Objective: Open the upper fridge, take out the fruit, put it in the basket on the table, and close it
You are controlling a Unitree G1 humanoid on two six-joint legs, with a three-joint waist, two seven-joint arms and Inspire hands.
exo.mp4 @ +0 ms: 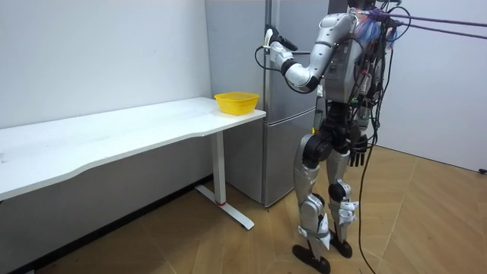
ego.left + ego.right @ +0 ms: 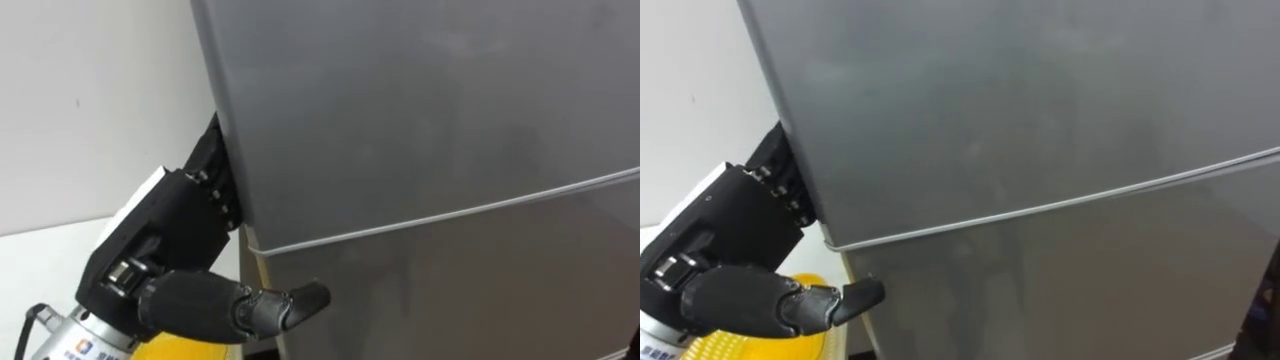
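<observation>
Left hand (image 2: 160,240): lower left of frame, seemingly touching the fridge (image 2: 430,130) door edge.
Grip: open.

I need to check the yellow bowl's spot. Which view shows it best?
The room view: the bowl stands whole on the table end beside the fridge. Both eye views catch just a yellow sliver under the left hand.

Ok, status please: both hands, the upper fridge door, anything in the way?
Left hand at left edge of upper door. Right hand low by the hip. Door looks slightly ajar. Yellow bowl below the left hand, not blocking.
</observation>
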